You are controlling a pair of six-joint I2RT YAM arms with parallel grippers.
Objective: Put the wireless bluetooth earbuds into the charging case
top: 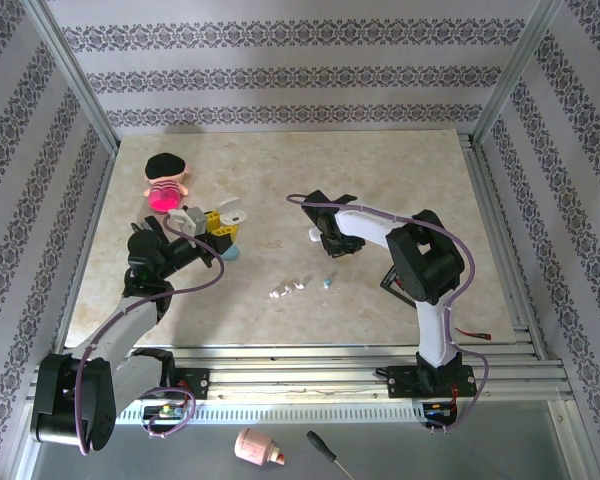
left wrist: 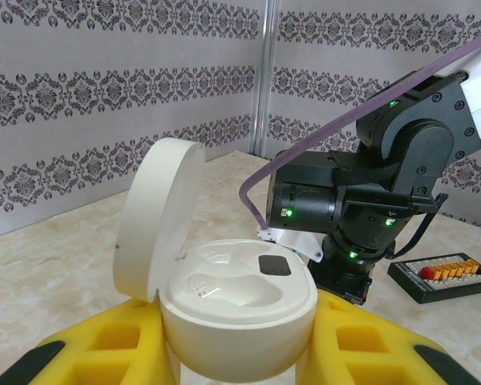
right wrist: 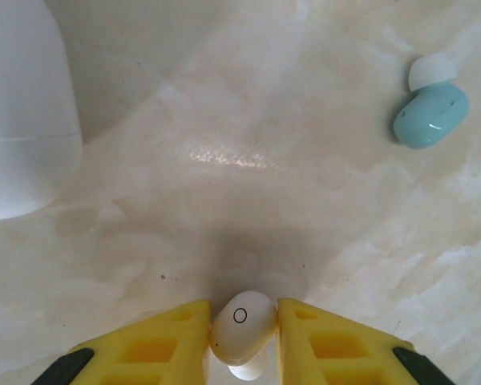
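White glossy earbud (right wrist: 242, 322), ring-marked, sits pinched in right pincer (right wrist: 242, 330); left pincer (left wrist: 236, 325) grips the open white case (left wrist: 239, 282).

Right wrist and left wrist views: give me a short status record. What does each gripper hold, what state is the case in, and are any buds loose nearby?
right gripper: shut on white earbud
left gripper: shut on white charging case
lid: open, standing up
wells: look empty
loose nearby: teal earbud lying on the table, apart from the right gripper
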